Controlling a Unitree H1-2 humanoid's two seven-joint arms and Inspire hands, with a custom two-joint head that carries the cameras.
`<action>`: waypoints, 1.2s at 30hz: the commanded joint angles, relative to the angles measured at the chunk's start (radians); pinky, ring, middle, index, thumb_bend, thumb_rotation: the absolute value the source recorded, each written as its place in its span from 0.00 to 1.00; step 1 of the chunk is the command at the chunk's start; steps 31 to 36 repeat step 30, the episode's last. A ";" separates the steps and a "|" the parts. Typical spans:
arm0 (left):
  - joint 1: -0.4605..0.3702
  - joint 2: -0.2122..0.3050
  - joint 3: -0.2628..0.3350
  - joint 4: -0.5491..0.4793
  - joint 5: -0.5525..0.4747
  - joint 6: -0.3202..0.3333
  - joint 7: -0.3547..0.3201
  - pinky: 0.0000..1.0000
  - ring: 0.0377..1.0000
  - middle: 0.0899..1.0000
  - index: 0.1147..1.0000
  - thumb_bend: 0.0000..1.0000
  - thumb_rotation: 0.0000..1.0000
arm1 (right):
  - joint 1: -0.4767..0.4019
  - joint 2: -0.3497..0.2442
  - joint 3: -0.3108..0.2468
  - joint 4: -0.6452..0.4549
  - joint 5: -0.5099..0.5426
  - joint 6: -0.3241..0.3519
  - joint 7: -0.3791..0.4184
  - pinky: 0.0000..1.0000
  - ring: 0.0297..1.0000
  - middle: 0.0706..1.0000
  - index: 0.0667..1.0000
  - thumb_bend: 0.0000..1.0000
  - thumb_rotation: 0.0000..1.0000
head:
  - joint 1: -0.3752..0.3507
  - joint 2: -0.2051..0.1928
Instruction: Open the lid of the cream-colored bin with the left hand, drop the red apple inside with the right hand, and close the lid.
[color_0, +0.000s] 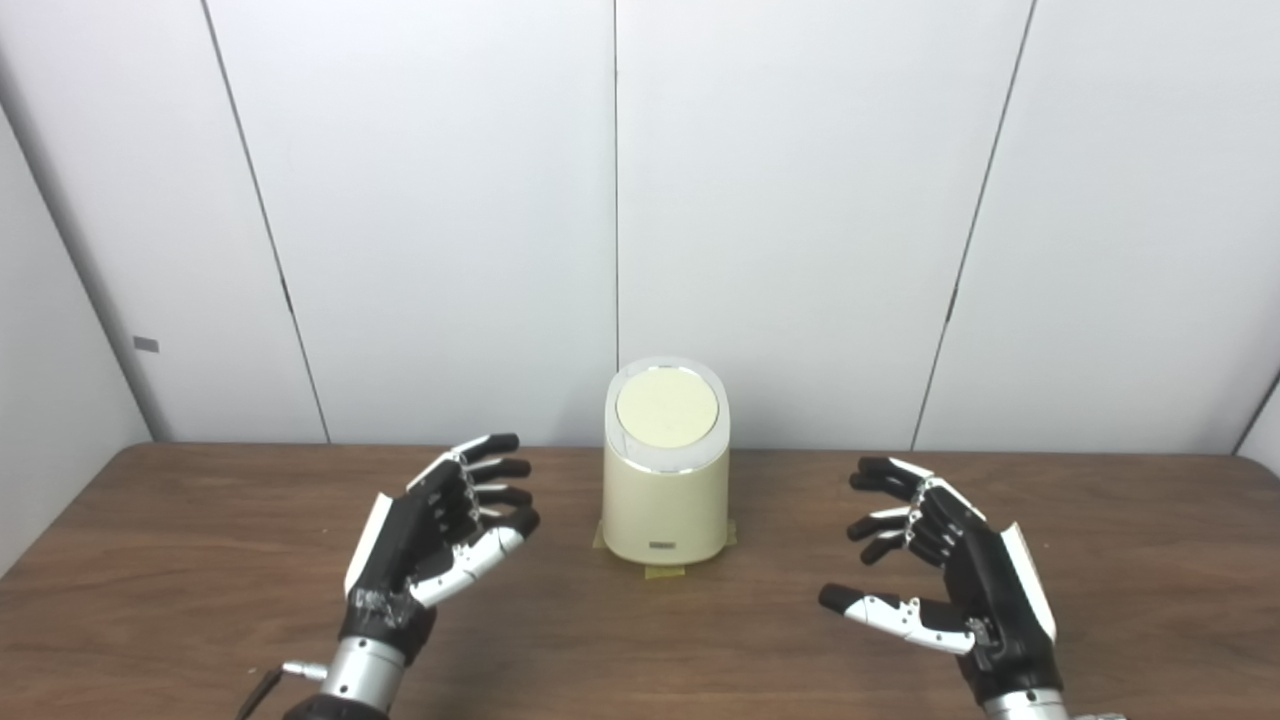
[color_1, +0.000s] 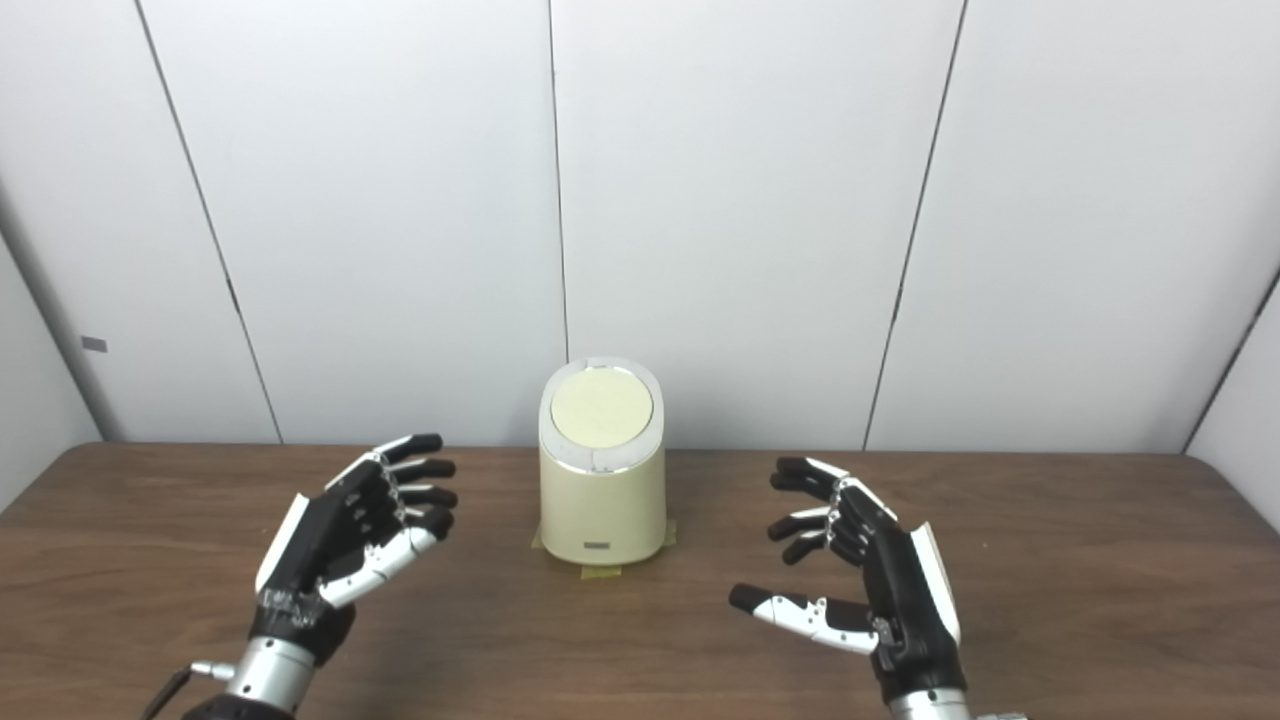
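Observation:
A cream-colored bin (color_0: 666, 500) stands upright at the middle back of the brown table (color_0: 200, 600), its round lid (color_0: 667, 408) lying flat and shut. My left hand (color_0: 440, 520) hovers to the bin's left, open, palm turned toward it, holding nothing. On the bin's right my right hand (color_0: 935, 560) is also open and empty, fingers spread, thumb pointing left. No red apple shows in either view.
Yellow tape tabs (color_0: 664, 572) stick out from under the bin's base on the table. White wall panels (color_0: 800, 200) rise right behind the table's back edge. A thin cable (color_0: 262, 690) runs by my left wrist.

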 joint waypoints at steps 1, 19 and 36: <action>-0.029 0.011 0.003 -0.006 -0.030 -0.053 -0.003 0.52 0.63 0.68 0.72 0.65 0.20 | -0.022 -0.010 0.000 -0.026 0.003 0.004 0.008 0.45 0.58 0.72 0.71 0.71 0.19 | 0.001 0.001; -0.017 0.021 -0.033 0.033 0.040 -0.120 0.033 0.51 0.65 0.72 0.73 0.70 0.26 | -0.007 -0.014 0.005 -0.036 0.008 0.009 0.006 0.46 0.59 0.73 0.72 0.73 0.20 | -0.002 0.009; -0.019 0.067 -0.062 0.026 0.032 -0.076 -0.016 0.85 0.92 0.98 0.99 0.76 0.43 | -0.007 -0.053 0.033 -0.062 -0.066 0.087 0.039 0.70 0.83 0.89 0.89 0.80 0.56 | -0.010 0.015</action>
